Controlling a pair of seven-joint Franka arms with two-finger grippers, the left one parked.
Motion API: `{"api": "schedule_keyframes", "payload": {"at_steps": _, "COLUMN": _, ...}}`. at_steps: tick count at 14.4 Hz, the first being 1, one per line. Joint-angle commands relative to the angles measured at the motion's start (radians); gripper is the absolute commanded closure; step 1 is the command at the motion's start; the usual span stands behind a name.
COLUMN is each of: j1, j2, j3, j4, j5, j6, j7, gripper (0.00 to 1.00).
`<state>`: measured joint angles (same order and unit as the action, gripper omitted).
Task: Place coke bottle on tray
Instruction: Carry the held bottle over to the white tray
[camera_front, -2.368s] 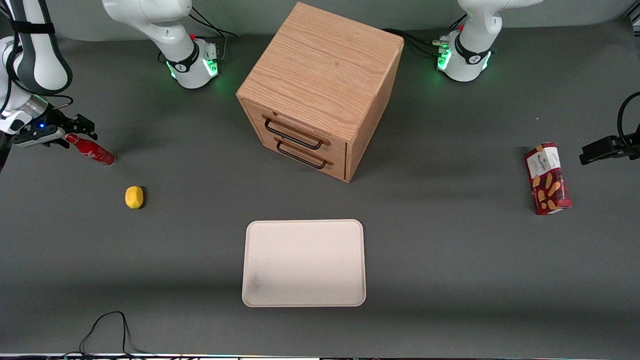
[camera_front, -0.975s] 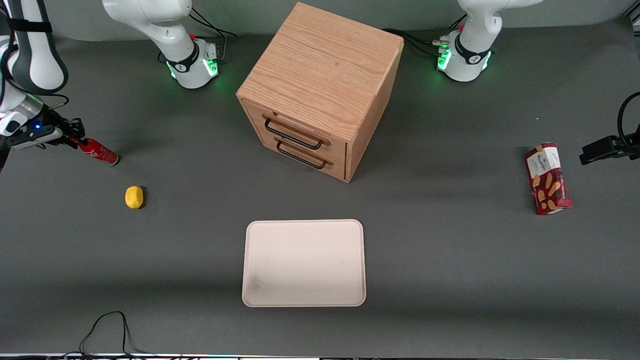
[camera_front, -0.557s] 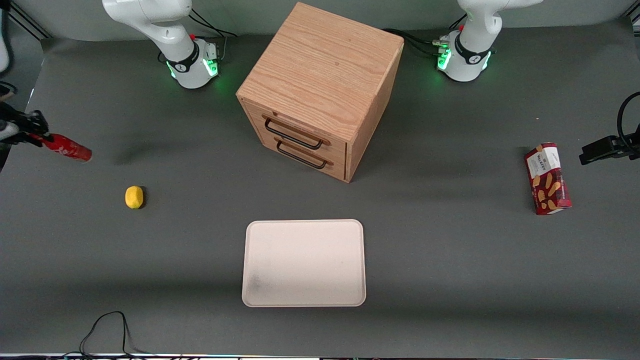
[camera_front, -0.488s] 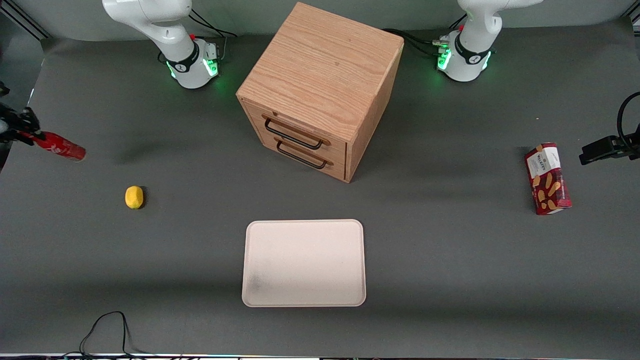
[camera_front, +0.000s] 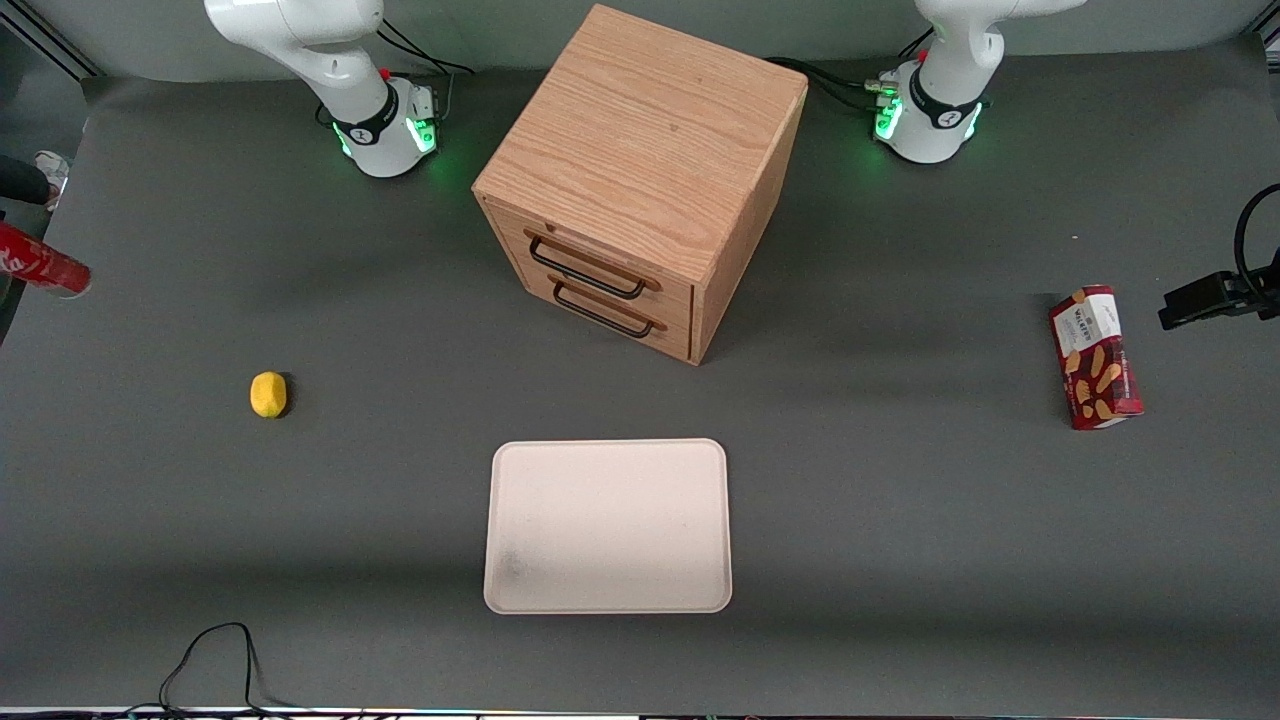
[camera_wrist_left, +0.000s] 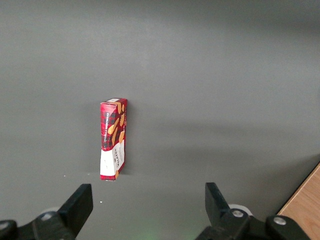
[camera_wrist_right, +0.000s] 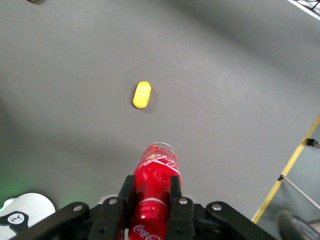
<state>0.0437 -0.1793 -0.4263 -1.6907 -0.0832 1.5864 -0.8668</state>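
Note:
The coke bottle (camera_wrist_right: 156, 185) is a slim red bottle with white script. My right gripper (camera_wrist_right: 151, 189) is shut on it, one black finger (camera_wrist_right: 126, 192) pressed on each side, and holds it above the table. In the front view only the bottle's base end (camera_front: 42, 265) shows, at the picture's edge over the working arm's end of the table; the gripper itself is out of that view. The tray (camera_front: 608, 525), flat and pale cream-pink, lies near the front camera in the table's middle with nothing on it.
A yellow lemon-like object (camera_front: 268, 394) (camera_wrist_right: 142, 94) lies on the table, nearer the front camera than the bottle. A wooden drawer cabinet (camera_front: 640, 180) stands mid-table. A red snack box (camera_front: 1094, 357) (camera_wrist_left: 113, 138) lies toward the parked arm's end. A black cable (camera_front: 215, 660) loops at the front edge.
The gripper lifted the bottle off the table and carried it outward toward the working arm's end; gripper and arm have left the front view, and only the bottle's end still shows.

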Motion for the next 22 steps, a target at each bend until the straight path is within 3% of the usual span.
{"api": "schedule_keyframes", "payload": {"at_steps": 1, "j1": 0.005, "j2": 0.087, "j3": 0.0, "j4": 0.132, "j5": 0.006, "j6": -0.051, "j7": 0.015, "gripper": 0.94}}
{"api": "schedule_keyframes", "payload": {"at_steps": 5, "j1": 0.031, "j2": 0.24, "j3": 0.035, "j4": 0.273, "j5": 0.098, "j6": -0.054, "j7": 0.02, "gripper": 0.94}}
{"api": "schedule_keyframes", "payload": {"at_steps": 9, "j1": 0.168, "j2": 0.412, "j3": 0.044, "j4": 0.462, "j5": 0.144, "j6": -0.098, "j7": 0.129, "gripper": 0.94}}
{"api": "schedule_keyframes", "payload": {"at_steps": 17, "j1": 0.467, "j2": 0.673, "j3": 0.06, "j4": 0.741, "j5": 0.235, "j6": -0.085, "j7": 0.656, "gripper": 0.98}}
{"api": "schedule_keyframes", "payload": {"at_steps": 22, "j1": 0.508, "j2": 0.779, "j3": 0.107, "j4": 0.85, "j5": 0.257, "j6": -0.056, "j7": 0.84, "gripper": 1.0}}
